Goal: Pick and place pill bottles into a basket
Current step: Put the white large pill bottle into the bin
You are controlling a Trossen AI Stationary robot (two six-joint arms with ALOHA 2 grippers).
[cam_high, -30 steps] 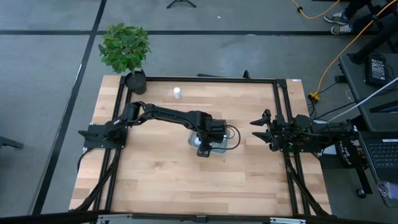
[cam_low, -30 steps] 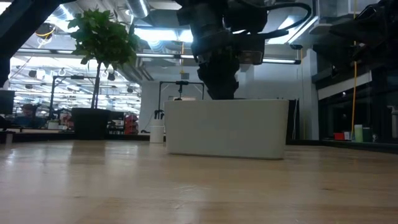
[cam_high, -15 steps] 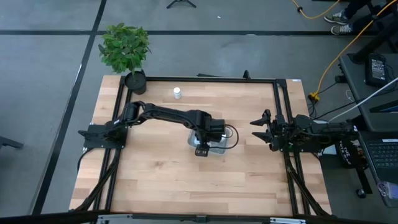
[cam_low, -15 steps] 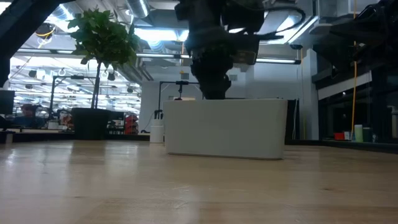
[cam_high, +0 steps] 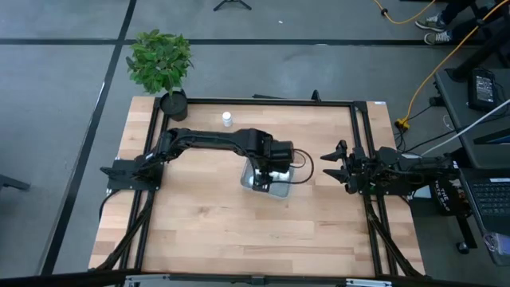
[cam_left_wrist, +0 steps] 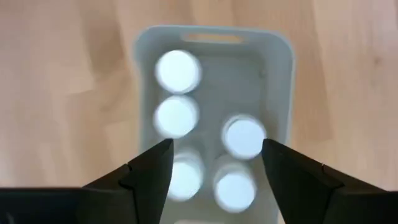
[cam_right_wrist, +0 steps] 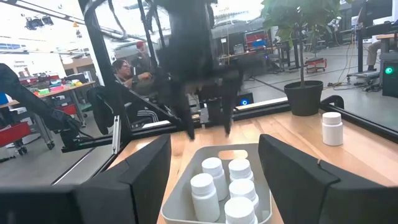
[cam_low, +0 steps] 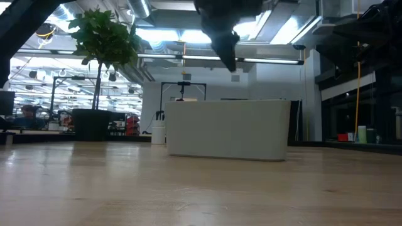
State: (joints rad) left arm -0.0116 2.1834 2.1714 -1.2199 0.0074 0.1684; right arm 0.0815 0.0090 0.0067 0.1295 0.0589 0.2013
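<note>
The left gripper (cam_high: pixel 269 170) of the dark six-joint arm hangs above the small shallow grey-blue basket with rounded corners (cam_high: pixel 285 188), raised clear of its rim — its two dark fingers (cam_left_wrist: pixel 149 171) stand apart with nothing between them. In the left wrist view five small white cylindrical pill bottles with white caps (cam_left_wrist: pixel 177 70) stand upright inside the basket (cam_left_wrist: pixel 277 74), seen cap-on from above. The basket sits near the middle of the light wooden table (cam_high: pixel 199 231). One more white capped pill bottle (cam_high: pixel 227 119) stands alone on the table near its far edge, well apart from the basket and not far from the leafy green plant in a black pot (cam_high: pixel 162 64). The right gripper (cam_high: pixel 331 165) waits at the table's right side, fingers spread and empty, pointing toward the basket — the right wrist view shows the bottles (cam_right_wrist: pixel 213 168) grouped in it
</note>
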